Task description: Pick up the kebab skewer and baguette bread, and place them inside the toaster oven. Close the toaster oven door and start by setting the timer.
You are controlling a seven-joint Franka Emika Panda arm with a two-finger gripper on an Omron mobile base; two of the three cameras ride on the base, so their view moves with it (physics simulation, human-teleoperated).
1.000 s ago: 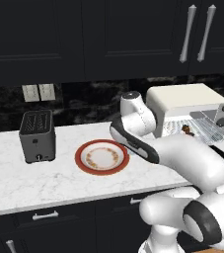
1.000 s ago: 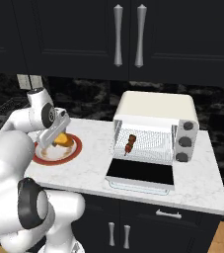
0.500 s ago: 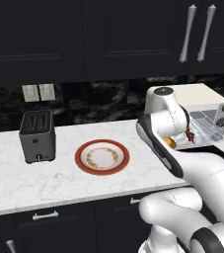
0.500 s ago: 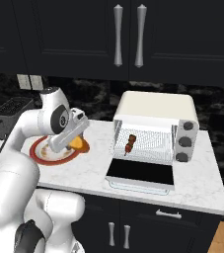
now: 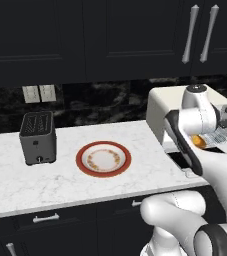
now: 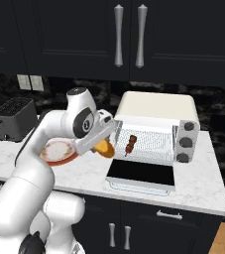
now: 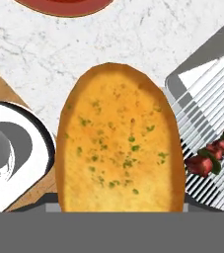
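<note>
Gripping oval, herb-flecked golden baguette bread [image 7: 119, 143].

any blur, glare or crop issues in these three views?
Left base view: sharp, flat light, the arm hides most of the bread. Right base view: sharp, no glare on the oven door. Hand view: bread fills the centre, crisp; skewer cut by the right edge.

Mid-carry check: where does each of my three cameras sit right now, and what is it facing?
Left base view: behind the arm's left, facing the counter; plate, slot toaster, white arm at right.
Right base view: behind its right, facing the open toaster oven; gripper carries the baguette bread.
Hand view: looks along the gripper at the bread, kebab skewer on the rack.
Both base views share the oven.
</note>
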